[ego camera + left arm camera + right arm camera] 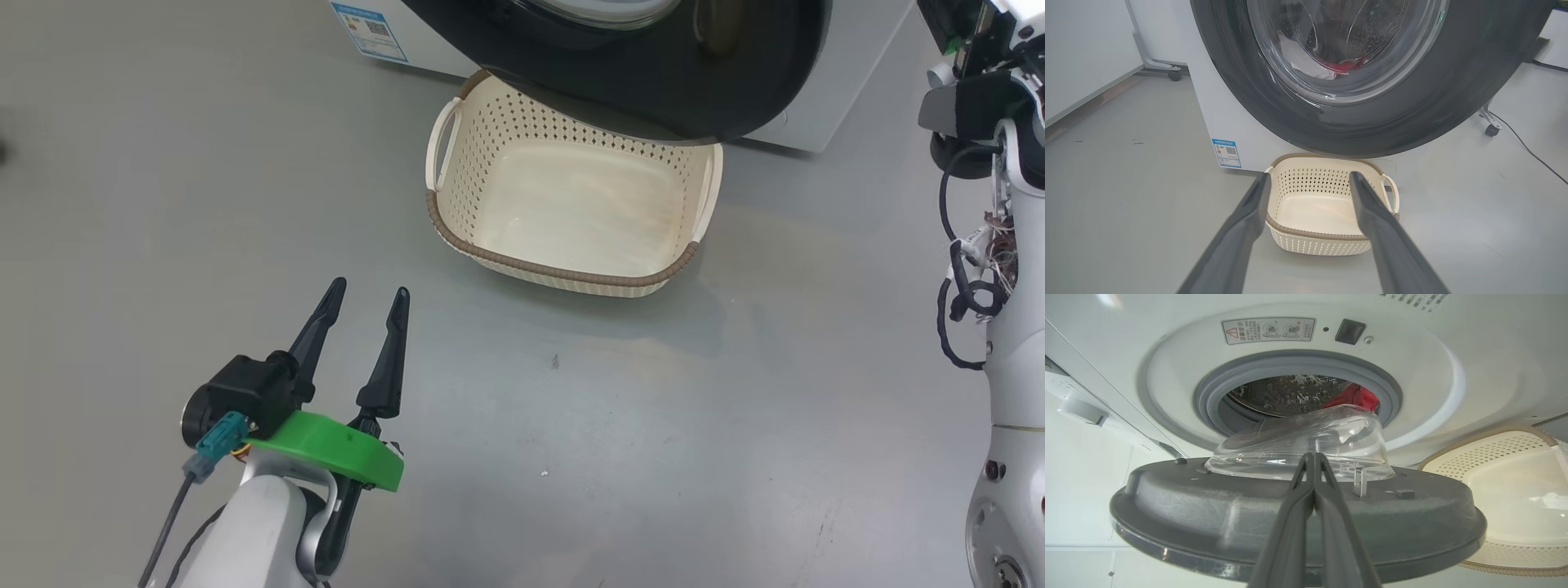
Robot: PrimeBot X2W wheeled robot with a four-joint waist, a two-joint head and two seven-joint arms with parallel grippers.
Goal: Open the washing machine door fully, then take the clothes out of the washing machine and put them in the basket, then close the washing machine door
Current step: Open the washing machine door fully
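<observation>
Door [1188, 506] just ahead of closed right claw [1312, 456] | basket [563, 273] beyond spread left claw [369, 292]

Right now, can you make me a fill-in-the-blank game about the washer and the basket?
1. Nothing lies in the basket, so it is ___.
2. The left gripper has its fingers apart, so it is ___.
3. The right gripper has its fingers pressed together, so it is ___.
4. Behind the door glass, the clothes are red and ___.

Missing words: empty; open; shut; white.
</observation>
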